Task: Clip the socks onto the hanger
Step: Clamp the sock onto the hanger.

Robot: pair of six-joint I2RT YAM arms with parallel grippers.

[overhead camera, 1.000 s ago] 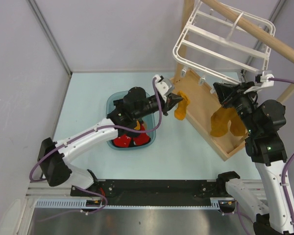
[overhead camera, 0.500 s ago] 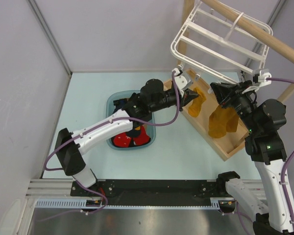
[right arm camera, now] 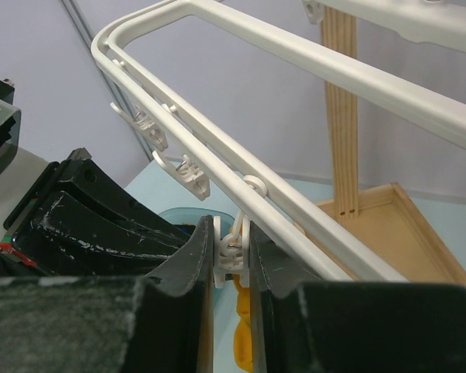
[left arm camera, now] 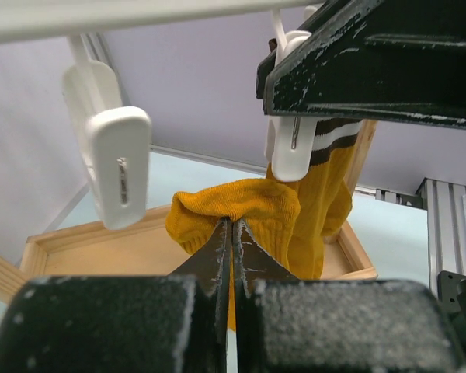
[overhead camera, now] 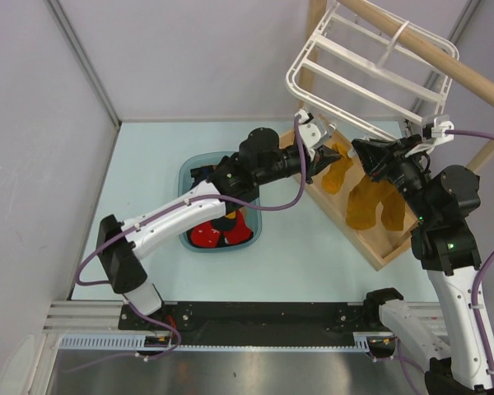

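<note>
My left gripper (left arm camera: 233, 224) is shut on the folded top of a plain mustard sock (left arm camera: 252, 208) and holds it up just below the white hanger (overhead camera: 306, 51), between two dangling clips. The nearer empty clip (left arm camera: 116, 165) hangs to its left. My right gripper (right arm camera: 234, 237) is shut on another white clip (right arm camera: 234, 250) under the hanger's rail (right arm camera: 295, 210). Behind that clip hangs a longer mustard sock with a dark, white-striped cuff (left arm camera: 332, 159). From above, the left gripper (overhead camera: 323, 160) and right gripper (overhead camera: 364, 156) nearly meet, with two socks (overhead camera: 370, 204) hanging under the right one.
A teal bin (overhead camera: 184, 177) with red and navy socks sits under the left arm. The hanger hangs from a wooden rod (overhead camera: 445, 59) over the rack's wooden tray (overhead camera: 333, 206). Grey walls close the back and left.
My left arm has swung right and up, carrying the plain sock from over the tray's edge to under the hanger's clips. The right gripper has kept its hold on the clip; the hanging socks have swayed slightly.
</note>
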